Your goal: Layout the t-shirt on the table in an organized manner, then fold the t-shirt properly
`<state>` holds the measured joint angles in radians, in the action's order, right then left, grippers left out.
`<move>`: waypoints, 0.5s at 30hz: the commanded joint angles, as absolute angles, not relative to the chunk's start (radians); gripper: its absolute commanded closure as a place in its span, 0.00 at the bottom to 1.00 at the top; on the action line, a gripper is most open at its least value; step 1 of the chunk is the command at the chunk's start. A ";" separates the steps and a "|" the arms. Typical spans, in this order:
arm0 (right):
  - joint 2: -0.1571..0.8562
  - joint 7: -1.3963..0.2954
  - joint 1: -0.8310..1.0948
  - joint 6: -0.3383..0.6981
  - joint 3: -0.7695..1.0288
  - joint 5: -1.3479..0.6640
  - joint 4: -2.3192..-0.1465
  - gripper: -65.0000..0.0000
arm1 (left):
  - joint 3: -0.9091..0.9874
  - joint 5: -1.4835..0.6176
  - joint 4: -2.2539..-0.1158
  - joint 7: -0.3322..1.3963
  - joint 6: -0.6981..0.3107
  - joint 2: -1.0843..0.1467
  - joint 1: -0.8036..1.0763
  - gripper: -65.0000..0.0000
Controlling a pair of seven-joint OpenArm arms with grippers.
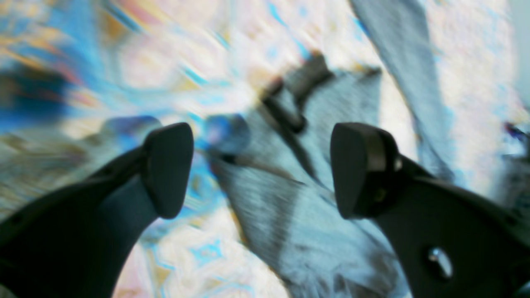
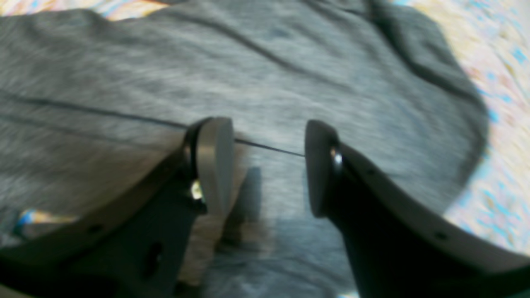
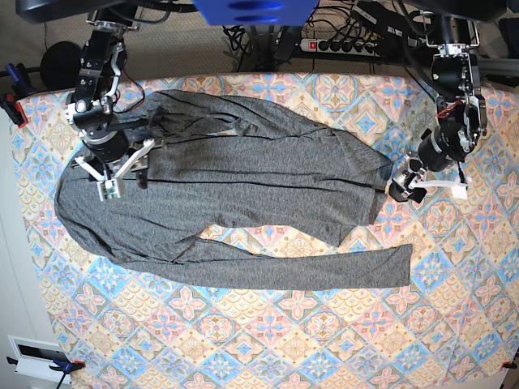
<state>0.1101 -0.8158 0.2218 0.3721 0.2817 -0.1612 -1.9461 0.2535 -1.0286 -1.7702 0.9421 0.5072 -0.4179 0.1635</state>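
As laid, t-shirt crosswise

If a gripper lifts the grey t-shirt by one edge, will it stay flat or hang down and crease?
The t-shirt will probably droop: its thin knit already lies in soft folds and wrinkles. It likely drags rather than slides on the patterned table, since it spreads wide. It cannot roll or tip.

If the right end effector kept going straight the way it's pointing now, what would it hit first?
Most likely the t-shirt: the right end effector, open, points at grey fabric that fills the space ahead of its fingers. How far above the cloth it sits is unclear.
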 commanded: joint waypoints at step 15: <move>0.117 -0.792 0.246 0.374 0.269 -0.170 -1.968 0.59 | 0.420 -1.052 -1.814 1.020 0.460 -0.412 0.216 0.93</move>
<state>0.1093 -0.8162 0.2543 0.3737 0.2680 -0.1604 -1.9488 0.4141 -1.0351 -1.7924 1.0183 0.4686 -0.3985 0.2237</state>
